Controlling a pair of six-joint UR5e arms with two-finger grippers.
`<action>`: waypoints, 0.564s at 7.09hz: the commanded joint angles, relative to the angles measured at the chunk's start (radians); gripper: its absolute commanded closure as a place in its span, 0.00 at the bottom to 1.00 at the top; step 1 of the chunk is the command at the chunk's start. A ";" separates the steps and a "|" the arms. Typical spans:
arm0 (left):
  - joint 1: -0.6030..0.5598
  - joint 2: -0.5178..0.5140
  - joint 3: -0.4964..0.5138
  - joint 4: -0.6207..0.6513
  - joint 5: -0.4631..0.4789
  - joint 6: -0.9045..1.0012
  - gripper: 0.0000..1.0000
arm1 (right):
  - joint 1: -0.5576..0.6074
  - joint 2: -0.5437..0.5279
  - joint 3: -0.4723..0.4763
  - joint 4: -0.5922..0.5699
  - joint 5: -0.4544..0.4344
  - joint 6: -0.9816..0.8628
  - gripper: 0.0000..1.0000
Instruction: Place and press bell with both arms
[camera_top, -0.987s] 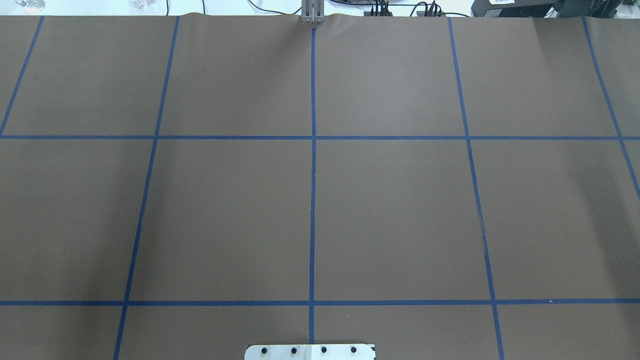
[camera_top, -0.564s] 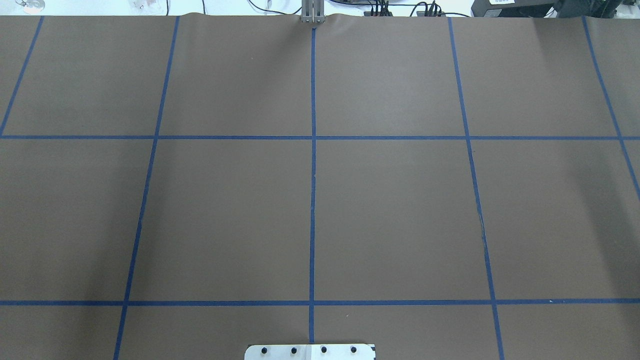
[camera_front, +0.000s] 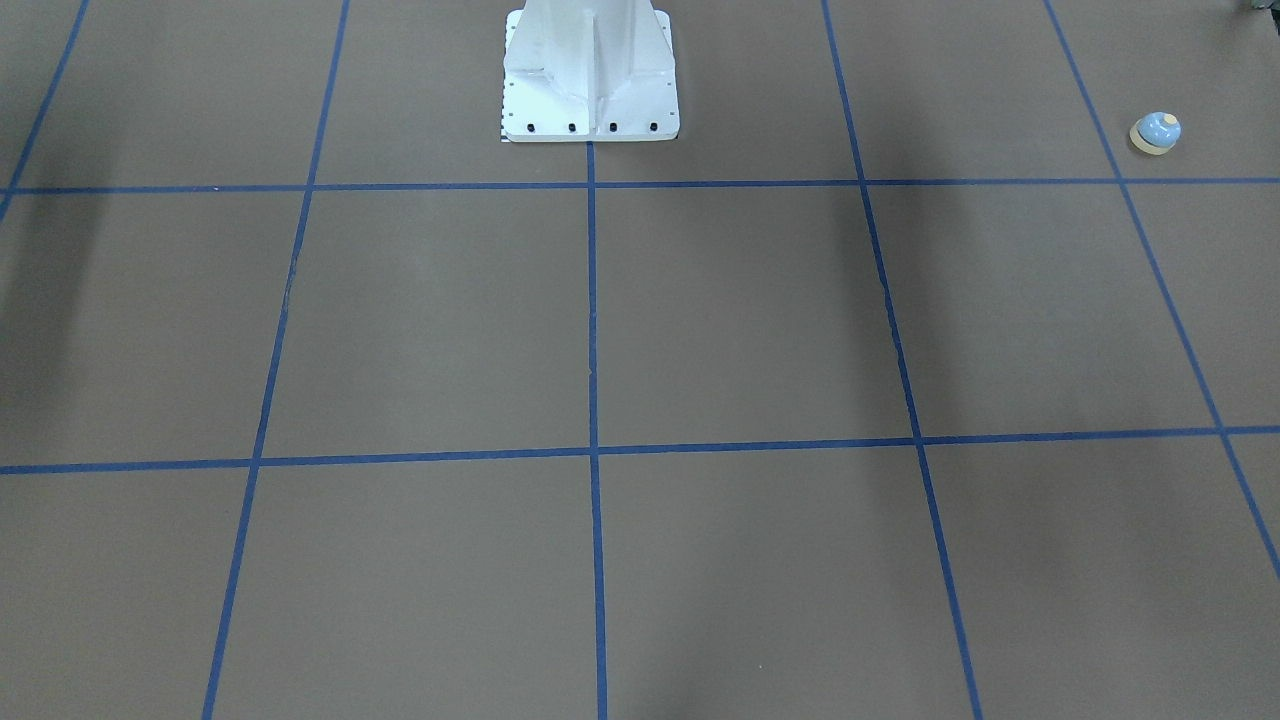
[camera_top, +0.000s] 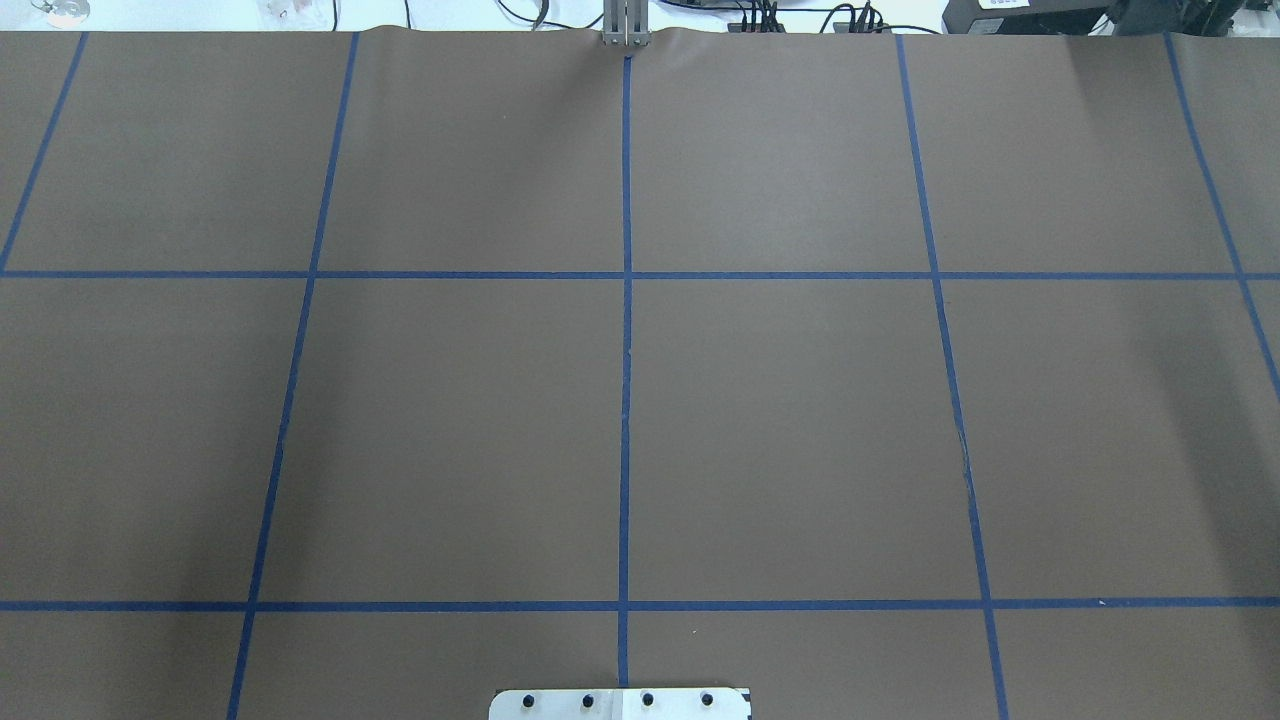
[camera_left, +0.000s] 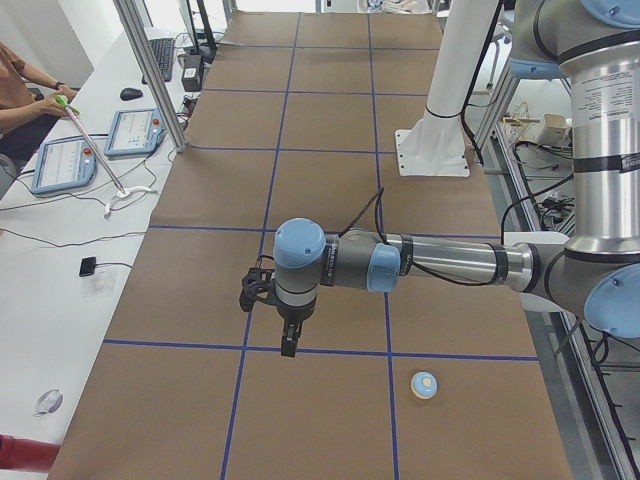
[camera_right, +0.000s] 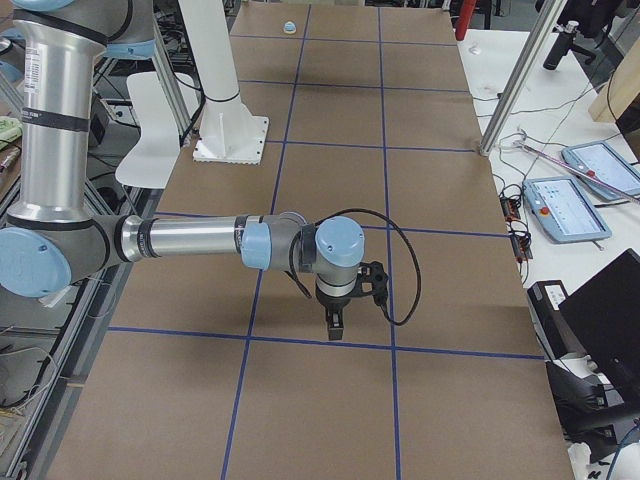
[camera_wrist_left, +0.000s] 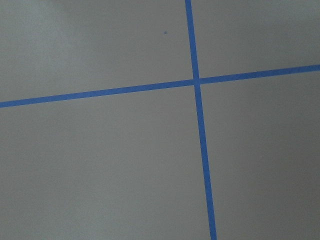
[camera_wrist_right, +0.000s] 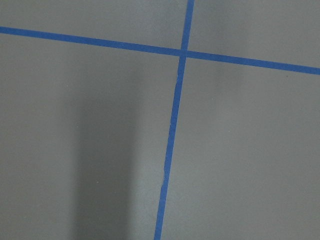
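Observation:
The light-blue bell (camera_front: 1155, 132) with a cream button and rim stands upright on the brown table, near the edge on my left side. It also shows in the exterior left view (camera_left: 425, 384) and, small and far, in the exterior right view (camera_right: 289, 27). My left gripper (camera_left: 289, 345) hangs above the table, pointing down, up-table and apart from the bell; I cannot tell if it is open or shut. My right gripper (camera_right: 334, 325) hangs pointing down over the table's other half; I cannot tell its state. Both wrist views show only table and tape.
The white pedestal (camera_front: 590, 70) is bolted at the robot's edge of the table. Blue tape lines (camera_top: 626, 400) divide the brown table cover (camera_top: 800, 430) into squares. A side desk with tablets (camera_left: 70, 160) and a person's arm lies beyond the table's far edge.

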 joint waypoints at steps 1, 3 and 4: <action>0.032 0.000 -0.097 0.108 0.064 -0.011 0.00 | 0.001 0.000 -0.001 -0.001 -0.001 -0.001 0.00; 0.093 -0.002 -0.241 0.252 0.129 -0.112 0.00 | 0.001 0.000 -0.001 -0.001 -0.004 -0.003 0.00; 0.156 -0.002 -0.295 0.295 0.190 -0.205 0.00 | 0.001 -0.002 -0.001 -0.001 -0.006 -0.007 0.00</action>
